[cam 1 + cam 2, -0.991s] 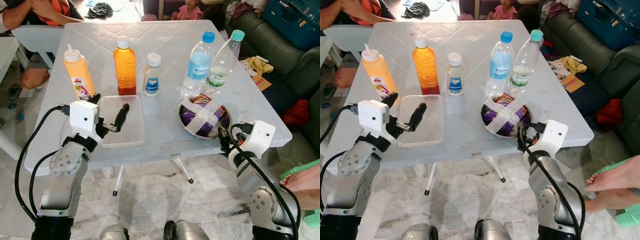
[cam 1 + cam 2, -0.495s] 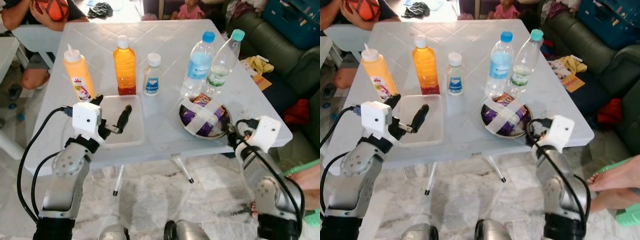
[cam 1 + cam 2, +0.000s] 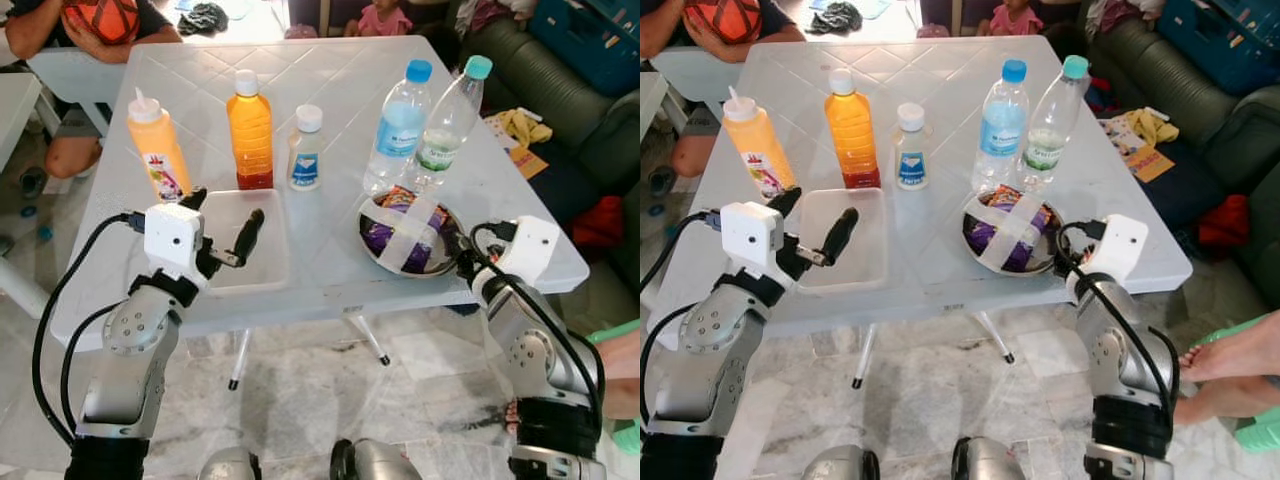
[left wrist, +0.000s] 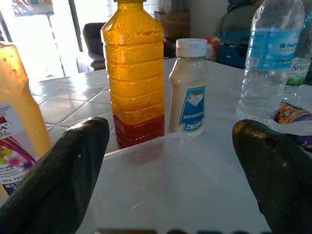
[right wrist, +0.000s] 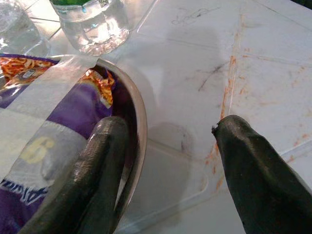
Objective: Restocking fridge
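On the white table (image 3: 340,90) stand an orange squeeze bottle (image 3: 158,150), an orange drink bottle (image 3: 250,135), a small white Heinz bottle (image 3: 304,152), a blue-capped water bottle (image 3: 398,130) and a teal-capped bottle (image 3: 445,125). My left gripper (image 3: 220,218) is open, its fingers spread low over a clear plastic container (image 3: 265,255). A metal bowl (image 5: 140,126) holds purple snack packets (image 3: 385,238) under crossed tape. My right gripper (image 5: 170,170) is open at the bowl's right rim, one finger inside the rim and the other outside on the table.
A dark green sofa (image 3: 560,90) with loose items lies to the right of the table. A person's bare foot (image 3: 612,368) shows at the lower right. A seated person (image 3: 90,25) is behind the table's far left corner, beside a white bench (image 3: 70,75).
My right arm has moved forward, bringing its gripper astride the bowl's right rim. The left gripper has stayed over the clear container.
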Robot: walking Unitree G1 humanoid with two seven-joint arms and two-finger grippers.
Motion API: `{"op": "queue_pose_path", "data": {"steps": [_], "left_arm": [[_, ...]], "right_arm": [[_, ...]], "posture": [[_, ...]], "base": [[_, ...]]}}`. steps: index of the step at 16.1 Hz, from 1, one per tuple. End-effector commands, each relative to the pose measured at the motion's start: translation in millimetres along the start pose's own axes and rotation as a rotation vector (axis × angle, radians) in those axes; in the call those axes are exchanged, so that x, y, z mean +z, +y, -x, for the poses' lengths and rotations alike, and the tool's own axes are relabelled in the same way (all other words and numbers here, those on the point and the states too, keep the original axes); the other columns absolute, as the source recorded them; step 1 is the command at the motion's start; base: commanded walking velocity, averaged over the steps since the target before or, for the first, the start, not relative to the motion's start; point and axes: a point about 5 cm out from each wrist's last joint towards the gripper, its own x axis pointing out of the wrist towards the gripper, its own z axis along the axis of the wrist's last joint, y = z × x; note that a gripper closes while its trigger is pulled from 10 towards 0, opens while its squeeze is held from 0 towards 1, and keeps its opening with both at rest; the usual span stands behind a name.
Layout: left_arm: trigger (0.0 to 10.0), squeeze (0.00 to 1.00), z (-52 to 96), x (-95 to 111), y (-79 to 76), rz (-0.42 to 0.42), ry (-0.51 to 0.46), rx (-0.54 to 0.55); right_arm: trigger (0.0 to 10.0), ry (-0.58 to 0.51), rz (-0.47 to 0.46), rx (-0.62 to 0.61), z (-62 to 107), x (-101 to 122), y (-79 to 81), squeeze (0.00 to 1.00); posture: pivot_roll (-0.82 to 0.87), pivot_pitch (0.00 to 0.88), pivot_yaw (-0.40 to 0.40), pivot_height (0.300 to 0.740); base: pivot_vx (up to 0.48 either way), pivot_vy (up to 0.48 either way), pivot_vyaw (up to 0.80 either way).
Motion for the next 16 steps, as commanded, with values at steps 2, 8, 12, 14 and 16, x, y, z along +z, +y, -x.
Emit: {"op": "queue_pose_path", "data": {"steps": [2, 8, 12, 14, 16], "left_arm": [[10.0, 0.00, 0.4, 3, -1.3, -0.023, 0.001, -0.008], [10.0, 0.00, -0.4, 4, -2.5, -0.027, 0.003, -0.011], [10.0, 0.00, -0.4, 4, -2.6, -0.031, 0.004, -0.007], [10.0, 0.00, 0.2, 4, -2.6, -0.034, 0.003, -0.009], [10.0, 0.00, -0.6, 4, -2.3, -0.036, 0.002, -0.009]], "right_arm": [[10.0, -0.005, -0.003, 0.007, -4.0, 4, -1.9, 0.00], [9.0, 0.120, -0.030, 0.124, -13.5, -8, 12.7, 0.00], [0.0, 0.149, -0.041, 0.155, -16.7, -11, 15.7, 0.00], [0.0, 0.175, -0.084, 0.143, -16.2, -14, 14.7, 0.00], [0.0, 0.190, -0.105, 0.124, -15.3, -16, 12.7, 0.00]], "posture": [[0.00, 0.109, -0.042, 0.740], [0.01, 0.107, -0.042, 0.740], [0.01, 0.107, -0.043, 0.740], [0.01, 0.107, -0.045, 0.740], [0.01, 0.107, -0.044, 0.740]], "base": [[0.000, 0.000, 0.00], [0.000, 0.000, 0.00], [0.000, 0.000, 0.00], [0.000, 0.000, 0.00], [0.000, 0.000, 0.00]]}}
